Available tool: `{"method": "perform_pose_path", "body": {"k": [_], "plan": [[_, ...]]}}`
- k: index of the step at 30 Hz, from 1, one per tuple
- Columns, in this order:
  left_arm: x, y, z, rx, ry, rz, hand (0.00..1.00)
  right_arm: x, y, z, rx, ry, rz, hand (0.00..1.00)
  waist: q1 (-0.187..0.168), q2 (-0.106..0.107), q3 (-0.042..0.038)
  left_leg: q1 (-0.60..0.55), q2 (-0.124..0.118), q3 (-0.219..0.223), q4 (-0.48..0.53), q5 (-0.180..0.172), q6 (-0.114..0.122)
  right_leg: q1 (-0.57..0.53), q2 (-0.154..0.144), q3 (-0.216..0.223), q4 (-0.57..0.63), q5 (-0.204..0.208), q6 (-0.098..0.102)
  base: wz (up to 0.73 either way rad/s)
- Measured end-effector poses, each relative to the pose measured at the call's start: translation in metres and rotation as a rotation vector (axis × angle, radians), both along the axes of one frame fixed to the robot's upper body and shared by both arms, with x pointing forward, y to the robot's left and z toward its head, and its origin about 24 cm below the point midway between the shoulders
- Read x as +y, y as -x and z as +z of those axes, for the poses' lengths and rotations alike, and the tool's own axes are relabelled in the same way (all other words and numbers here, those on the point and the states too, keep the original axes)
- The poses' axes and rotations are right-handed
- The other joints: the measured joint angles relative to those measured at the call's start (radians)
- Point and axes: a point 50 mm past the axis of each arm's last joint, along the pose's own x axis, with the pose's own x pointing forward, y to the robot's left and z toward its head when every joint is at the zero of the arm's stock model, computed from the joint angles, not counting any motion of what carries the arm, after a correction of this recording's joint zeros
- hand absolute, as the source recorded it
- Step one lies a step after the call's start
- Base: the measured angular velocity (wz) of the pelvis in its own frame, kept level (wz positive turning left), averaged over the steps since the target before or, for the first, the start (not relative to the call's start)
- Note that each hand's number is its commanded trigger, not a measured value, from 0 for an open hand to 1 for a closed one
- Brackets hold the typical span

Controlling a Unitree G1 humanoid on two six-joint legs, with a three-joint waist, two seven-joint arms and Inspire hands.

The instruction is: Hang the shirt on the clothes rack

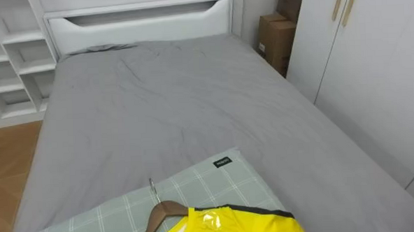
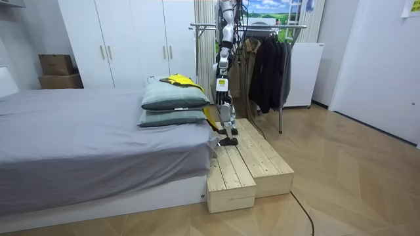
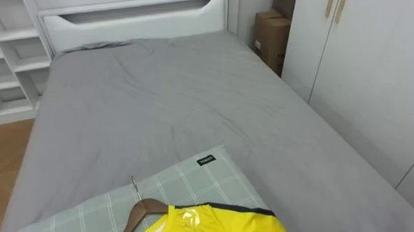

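A yellow shirt (image 1: 233,227) with dark trim lies on a wooden hanger (image 1: 162,212) with a metal hook (image 1: 153,188). Both rest on a green checked pillow (image 1: 196,190) at the near end of the grey bed (image 1: 179,110). In the room view the shirt (image 2: 180,80) tops two stacked pillows (image 2: 174,99). I stand on a wooden platform (image 2: 243,164) at the foot of the bed, facing it. My left hand (image 2: 221,82) hangs at my side, close to the pillows. A clothes rack (image 2: 262,26) with dark garments (image 2: 266,65) stands right behind me.
White wardrobes (image 1: 373,67) line the bed's right side, with cardboard boxes (image 1: 274,39) beside them. White shelves (image 1: 8,62) stand at the left near the headboard (image 1: 140,21). Wooden floor (image 2: 341,177) lies open around the platform.
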Motion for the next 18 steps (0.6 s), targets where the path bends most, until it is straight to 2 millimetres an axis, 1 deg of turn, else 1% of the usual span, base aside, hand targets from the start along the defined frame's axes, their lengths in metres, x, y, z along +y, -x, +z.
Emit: {"method": "perform_pose_path", "body": {"k": [10, 12, 18], "plan": [[0.0000, 0.0016, 0.0000, 0.003, 0.002, 0.015, 0.00, -0.0005, 0.0029, 0.0000, 0.005, -0.014, -0.018, 0.00, 0.001, 0.001, 0.0002, 0.005, 0.002, 0.002, 0.010, -0.002, -0.002, 0.008, 0.000, 0.000, 0.000, 0.000, 0.000, 0.00], [0.0001, 0.0030, 0.0000, 0.005, 0.001, 0.018, 0.00, -0.0006, 0.0024, 0.0001, 0.002, -0.017, -0.031, 0.00, 0.001, 0.002, 0.0019, 0.018, 0.003, 0.002, 0.009, -0.006, -0.002, 0.019, 0.002, 0.001, 0.000, -0.001, 0.000, 0.00], [0.0008, 0.0028, 0.0002, 0.001, -0.002, 0.023, 0.00, -0.0006, 0.0024, 0.0001, 0.002, -0.017, -0.031, 0.00, 0.002, -0.001, 0.0017, 0.026, 0.003, 0.002, 0.012, -0.011, -0.001, 0.025, 0.001, 0.001, 0.001, -0.007, -0.001, 0.00]]}}
